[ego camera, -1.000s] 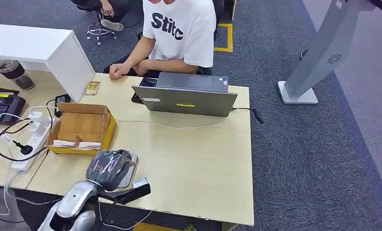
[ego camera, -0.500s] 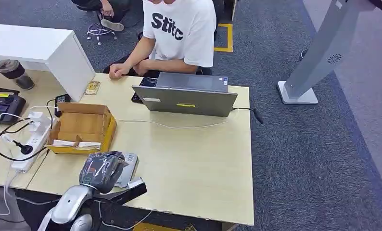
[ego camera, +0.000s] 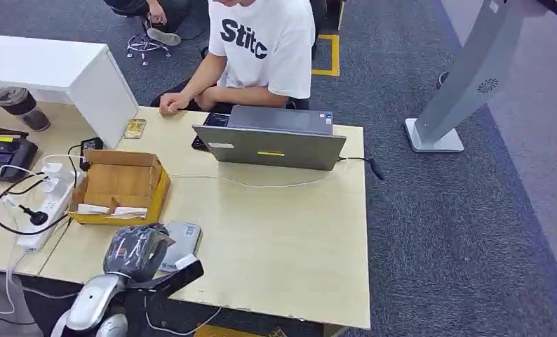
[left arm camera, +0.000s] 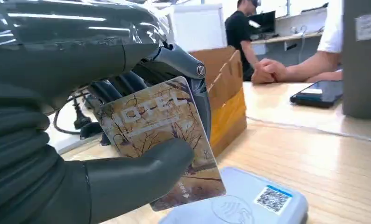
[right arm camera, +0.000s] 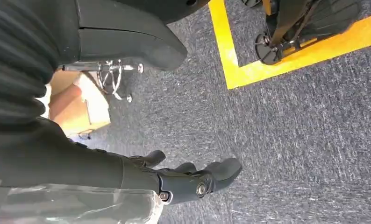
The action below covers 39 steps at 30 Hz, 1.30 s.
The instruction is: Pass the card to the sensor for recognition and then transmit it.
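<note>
Grey-blue carpet with a yellow floor marking surrounds a pale wooden table (ego camera: 283, 239), where a person in a white printed T-shirt (ego camera: 265, 45) sits on the far side behind an open grey laptop (ego camera: 272, 140). An open cardboard box (ego camera: 121, 186) sits toward the table's left part, with a white power strip (ego camera: 44, 207) and tangled cables just beside it on the neighbouring surface. A white cable runs across the tabletop in front of the laptop.

Near the front edge, the left hand (ego camera: 135, 251) hovers at the table's near left corner, wrapped in a clear cover. In the left wrist view the card (left arm camera: 162, 140), brown with a tree pattern and pale lettering, is pinched between the thick grey thumb and the darker fingers (left arm camera: 123, 84) behind it. The card is tilted, its lower edge just above the sensor (ego camera: 181, 242), a flat pale grey pad with a QR sticker lying on the table close to the cardboard box; whether they touch cannot be told.

The right hand (right arm camera: 193, 179) hangs over the carpet, holding nothing, its dark fingers apart and slightly curled.
</note>
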Available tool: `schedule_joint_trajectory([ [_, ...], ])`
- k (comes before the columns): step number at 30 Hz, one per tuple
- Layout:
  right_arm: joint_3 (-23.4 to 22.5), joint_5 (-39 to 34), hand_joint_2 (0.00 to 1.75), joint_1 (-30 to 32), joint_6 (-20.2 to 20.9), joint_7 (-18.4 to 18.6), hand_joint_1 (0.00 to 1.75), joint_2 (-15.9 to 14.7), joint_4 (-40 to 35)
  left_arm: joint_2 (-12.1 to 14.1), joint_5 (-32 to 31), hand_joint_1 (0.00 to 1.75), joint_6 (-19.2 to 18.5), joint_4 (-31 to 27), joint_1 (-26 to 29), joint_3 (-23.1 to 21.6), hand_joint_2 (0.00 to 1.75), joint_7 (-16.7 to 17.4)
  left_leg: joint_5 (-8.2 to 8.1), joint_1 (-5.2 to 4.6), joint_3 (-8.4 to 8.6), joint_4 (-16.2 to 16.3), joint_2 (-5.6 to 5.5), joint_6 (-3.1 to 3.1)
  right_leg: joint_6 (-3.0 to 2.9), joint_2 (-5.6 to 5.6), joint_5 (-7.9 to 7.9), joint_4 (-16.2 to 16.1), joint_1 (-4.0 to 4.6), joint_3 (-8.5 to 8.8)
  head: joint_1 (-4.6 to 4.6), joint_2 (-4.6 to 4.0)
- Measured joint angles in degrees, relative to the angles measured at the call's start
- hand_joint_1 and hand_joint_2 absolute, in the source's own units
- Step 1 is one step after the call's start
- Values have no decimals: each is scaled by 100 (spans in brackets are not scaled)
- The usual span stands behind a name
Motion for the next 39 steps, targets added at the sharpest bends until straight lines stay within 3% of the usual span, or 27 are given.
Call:
schedule_joint_trajectory([
  [8,107,328,175,-3,79,76,0,-2,-2,-131,-57,175,5,732,-384,811,175,-118,1,3,1,0,-1,-1,0,-1,1,2,1,1,0,0],
  [14,190,483,175,-3,76,92,0,-2,-7,-260,-326,175,265,1246,-619,1187,175,-306,0,1,1,0,0,0,0,0,0,1,0,1,0,0],
  [32,308,631,175,-1,68,83,0,-4,-9,-503,-507,175,520,1685,-778,1333,175,-614,0,1,1,0,0,0,0,0,0,0,0,0,0,0],
  [39,308,658,175,2,46,52,0,-4,-26,-540,-265,175,540,1180,-684,1075,175,-992,0,0,0,0,0,0,0,0,0,-1,0,0,0,0],
])
